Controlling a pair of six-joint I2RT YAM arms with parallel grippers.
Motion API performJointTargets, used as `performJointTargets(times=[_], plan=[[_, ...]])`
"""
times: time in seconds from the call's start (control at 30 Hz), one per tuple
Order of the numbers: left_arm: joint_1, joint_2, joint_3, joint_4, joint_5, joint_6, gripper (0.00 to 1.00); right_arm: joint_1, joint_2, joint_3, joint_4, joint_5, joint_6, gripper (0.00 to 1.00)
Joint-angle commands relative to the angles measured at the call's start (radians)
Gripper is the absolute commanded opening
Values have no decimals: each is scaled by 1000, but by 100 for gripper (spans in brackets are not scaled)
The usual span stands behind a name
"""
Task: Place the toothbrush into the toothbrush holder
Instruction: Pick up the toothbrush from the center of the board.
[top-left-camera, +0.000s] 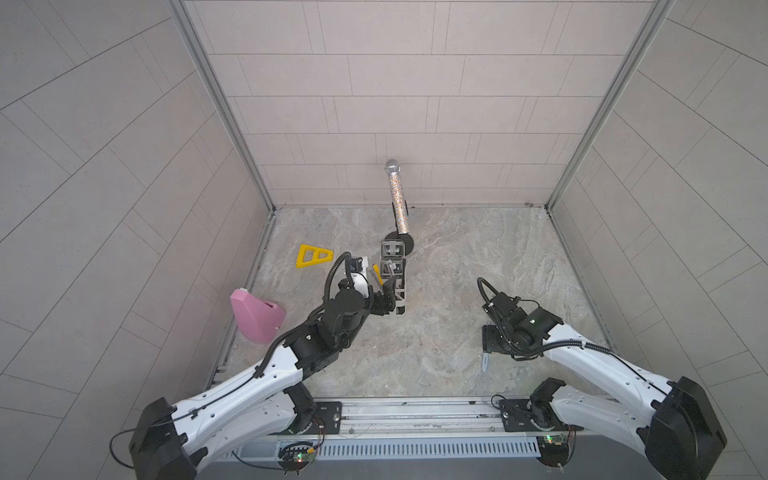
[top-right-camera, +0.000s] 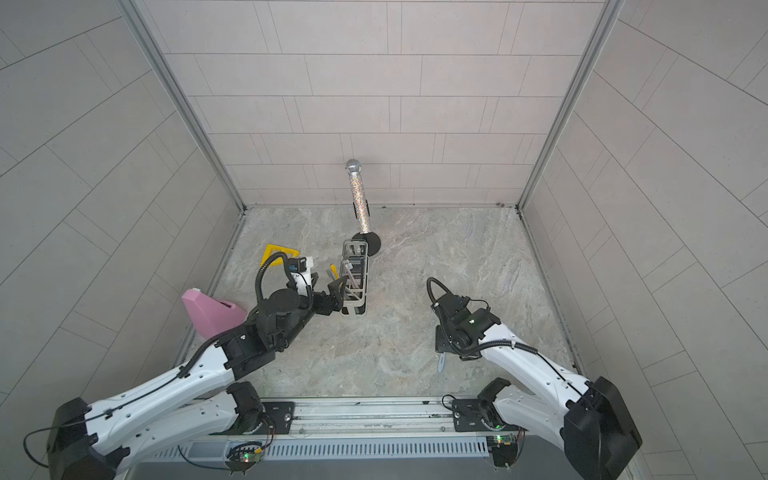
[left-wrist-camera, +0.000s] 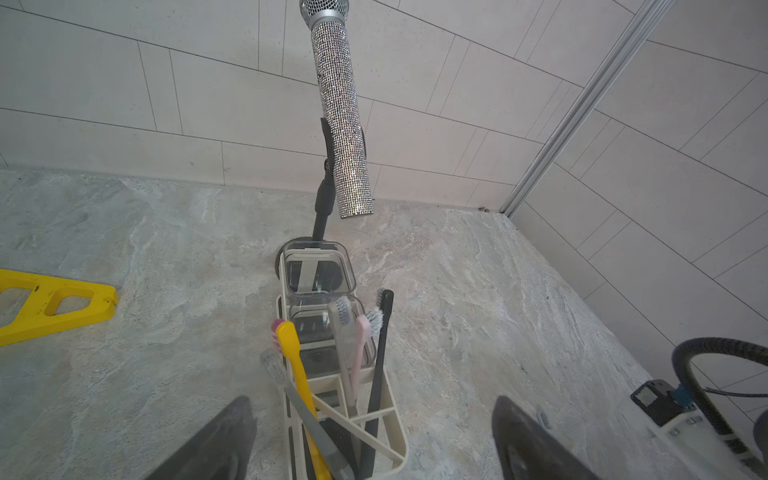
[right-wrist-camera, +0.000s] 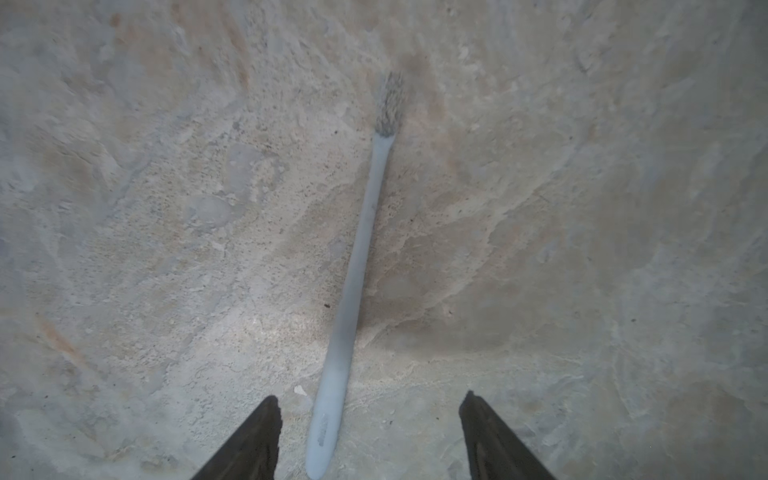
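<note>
Five toothbrushes (left-wrist-camera: 297, 374) lean in the toothbrush holder (left-wrist-camera: 398, 422) (end section, by left tool (left-wrist-camera: 372, 401)).

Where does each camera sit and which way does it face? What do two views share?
Top views: high above the robot, looking down at the table; both arms show.
Left wrist: on left arm, facing toothbrush holder and microphone; open left pincer shows.
Right wrist: on right arm, facing down at the toothbrush; open right pincer shows.
Shared: both top views show that toothbrush too.
</note>
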Motion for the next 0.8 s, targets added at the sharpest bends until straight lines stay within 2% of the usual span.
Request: performJointTargets(times=[0.0,0.27,0.4,0.5,0.63,0.77], plan=[[-3,-27,-10,-40,-4,-21,92,-3,67,1,64,-17,8,66],[-4,-75,-12,-93,-25,-19,92,-5,268,16,167,-113,-21,52],[-3,-83,-9,-114,-28,-17,92,-4,306,16,238,-171,-17,29],[-3,-81,-5,-123,-28,-17,92,0,310,17,278,-215,-29,18],[-3,-67,9,-121,3,-18,93,19,301,17,323,-274,-63,13],[-5,-21,59,-124,79,-33,93,56,273,16,348,-284,-78,13]])
